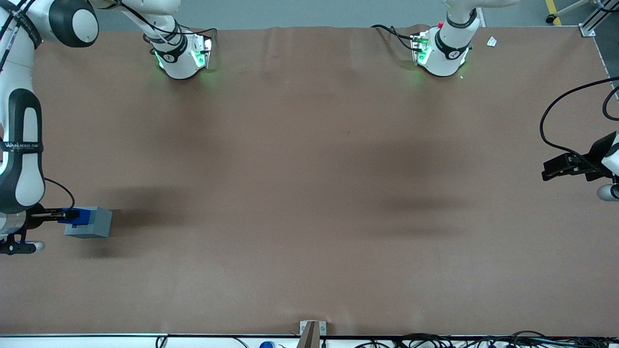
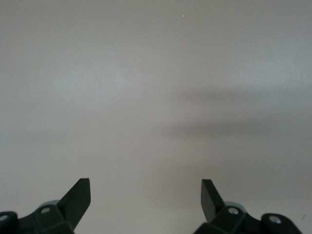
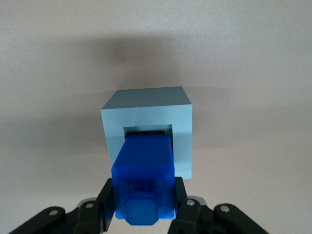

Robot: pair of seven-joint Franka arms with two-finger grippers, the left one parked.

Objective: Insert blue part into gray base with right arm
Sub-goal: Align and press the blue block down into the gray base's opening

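Observation:
The gray base (image 1: 90, 222) hangs from the blue part above the brown table at the working arm's end; in the right wrist view the gray base (image 3: 183, 114) shows its square recess. The blue part (image 1: 79, 216) is held by my right gripper (image 1: 62, 215), whose black fingers (image 3: 108, 195) are shut on its two sides. In the right wrist view the blue part (image 3: 145, 173) has its lower end just inside the recess and most of its body still sticks up out of it. The right arm (image 1: 22, 159) reaches down over the table's end.
The brown table (image 1: 309, 193) stretches wide toward the parked arm's end. Two arm bases with green lights (image 1: 181, 55) stand at the edge farthest from the front camera. A small bracket (image 1: 312, 331) sits at the near edge.

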